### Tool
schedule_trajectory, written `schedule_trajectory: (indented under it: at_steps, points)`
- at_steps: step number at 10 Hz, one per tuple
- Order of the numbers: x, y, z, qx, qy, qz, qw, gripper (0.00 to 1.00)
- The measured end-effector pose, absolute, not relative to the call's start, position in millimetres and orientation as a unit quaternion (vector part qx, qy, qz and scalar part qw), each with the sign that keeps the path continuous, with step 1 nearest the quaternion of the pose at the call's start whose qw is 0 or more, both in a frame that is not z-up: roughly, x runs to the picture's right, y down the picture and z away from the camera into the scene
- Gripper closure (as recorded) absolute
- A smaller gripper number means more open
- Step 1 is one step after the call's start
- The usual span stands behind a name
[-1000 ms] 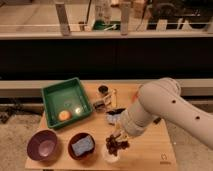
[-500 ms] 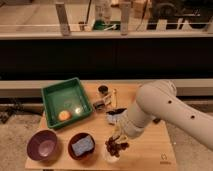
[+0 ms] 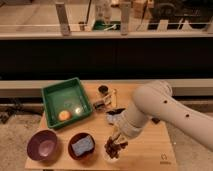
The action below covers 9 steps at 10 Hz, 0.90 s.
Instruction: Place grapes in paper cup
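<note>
The gripper (image 3: 116, 141) hung low over the table's (image 3: 150, 150) front edge, clenched on the grapes (image 3: 113, 148), which dangled directly over the paper cup (image 3: 109, 156), mostly hidden beneath them. The bunch looked about as wide as the cup, so a release slightly off-center could catch the rim, tip the light cup, or spill grapes toward the neighboring maroon bowl (image 3: 82, 146).

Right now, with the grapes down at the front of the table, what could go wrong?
1. The grapes sit at the gripper, and the paper cup shows only as a pale edge under them. If the bunch is off-centre, it may tip the cup or land on the table.
2. The bowl with the blue sponge is close on the left; a sideways move could bump it.
</note>
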State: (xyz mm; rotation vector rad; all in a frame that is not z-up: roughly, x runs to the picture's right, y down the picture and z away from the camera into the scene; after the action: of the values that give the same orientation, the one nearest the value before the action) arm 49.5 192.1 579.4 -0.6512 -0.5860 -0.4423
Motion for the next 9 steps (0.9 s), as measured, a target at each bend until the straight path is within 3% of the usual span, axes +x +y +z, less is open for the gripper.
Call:
schedule_trajectory:
  at_steps: [6,9]
  points:
    - [44.4,197.6,587.4,-0.321,-0.286,-0.219,0.876,0.98]
    - [42.9,197.5,587.9,-0.319,-0.283,-0.224,0.877,0.71]
